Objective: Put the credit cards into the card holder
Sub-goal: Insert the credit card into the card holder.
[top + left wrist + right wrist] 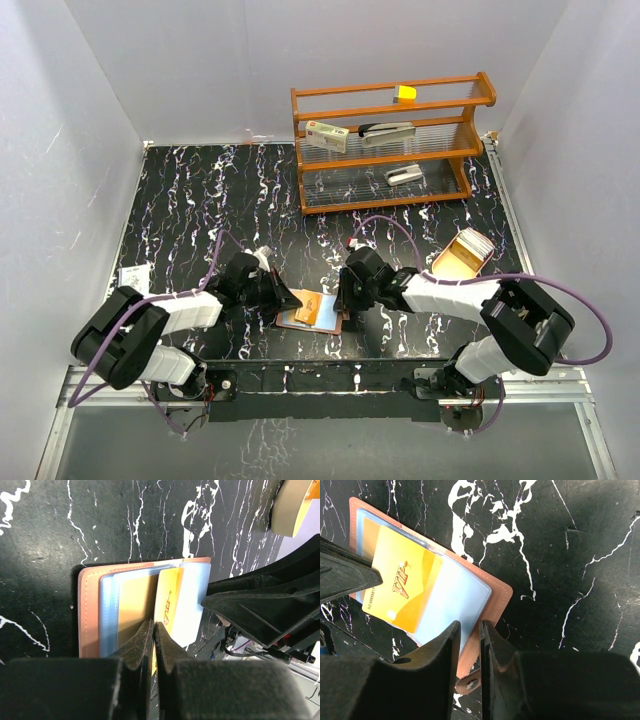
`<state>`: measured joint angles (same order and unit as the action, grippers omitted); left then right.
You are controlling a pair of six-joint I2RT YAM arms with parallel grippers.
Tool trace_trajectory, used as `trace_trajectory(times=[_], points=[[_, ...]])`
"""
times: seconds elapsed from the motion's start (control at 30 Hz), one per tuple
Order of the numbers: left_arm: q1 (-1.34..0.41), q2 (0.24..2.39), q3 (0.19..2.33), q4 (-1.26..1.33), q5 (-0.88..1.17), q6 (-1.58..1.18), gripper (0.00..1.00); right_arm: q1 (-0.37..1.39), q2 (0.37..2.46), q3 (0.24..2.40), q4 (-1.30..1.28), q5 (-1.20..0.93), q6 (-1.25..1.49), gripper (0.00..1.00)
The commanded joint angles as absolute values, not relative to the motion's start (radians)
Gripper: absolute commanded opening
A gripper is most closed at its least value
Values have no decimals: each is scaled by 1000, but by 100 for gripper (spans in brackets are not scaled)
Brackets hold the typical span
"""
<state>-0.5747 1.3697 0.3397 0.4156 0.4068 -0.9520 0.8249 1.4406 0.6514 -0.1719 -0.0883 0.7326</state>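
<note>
The card holder (pixel 292 321) lies open on the black marbled table between the two arms, reddish-brown with pale blue clear sleeves (pixel 455 595). My left gripper (pixel 154 629) is shut on the edge of an orange credit card (pixel 168 597). That card (pixel 400 587) lies over the holder (pixel 496 591), partly in a sleeve. A tan card (pixel 134 607) sits in the sleeve beside it. My right gripper (pixel 470 626) grips the holder's right edge by the snap tab. Its jaws stand a narrow gap apart, and the flat leather shows through the gap. In the top view the left gripper (pixel 290 303) and right gripper (pixel 345 300) flank the holder.
A tan rectangular box (pixel 446 267) stands to the right behind the right arm. A wooden rack (pixel 300 150) with small items stands at the back. A white printed packet (pixel 133 275) lies at the far left. The table's front edge is just below the holder.
</note>
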Motion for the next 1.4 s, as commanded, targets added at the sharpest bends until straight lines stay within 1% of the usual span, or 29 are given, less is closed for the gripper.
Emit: trace_trajectory(times=[0.0, 0.43, 0.47, 0.5, 0.53, 0.57, 0.6, 0.73, 0.8, 1.1, 1.37], points=[[-597, 1364, 327, 452, 363, -957, 0, 833, 1408, 628, -142, -61, 755, 20], [-656, 1394, 340, 452, 345, -971, 0, 833, 1403, 618, -120, -60, 773, 19], [-658, 1394, 347, 438, 343, -968, 4, 833, 1399, 629, -135, -59, 768, 20], [-658, 1392, 361, 415, 340, -960, 11, 833, 1388, 642, -167, -52, 764, 21], [-658, 1387, 368, 390, 337, -954, 15, 833, 1382, 657, -191, -44, 758, 22], [-659, 1376, 382, 366, 330, -947, 22, 833, 1365, 670, -213, -32, 752, 23], [-660, 1374, 391, 342, 325, -939, 26, 833, 1351, 681, -229, -26, 750, 23], [-660, 1317, 429, 255, 295, -913, 38, 833, 1301, 692, -257, -43, 762, 22], [-661, 1302, 445, 222, 283, -902, 41, 834, 1286, 685, -254, -56, 772, 22], [-668, 1313, 454, 215, 290, -897, 44, 841, 1328, 644, -195, -65, 785, 18], [-680, 1363, 451, 250, 311, -904, 45, 841, 1371, 599, -145, -42, 784, 17]])
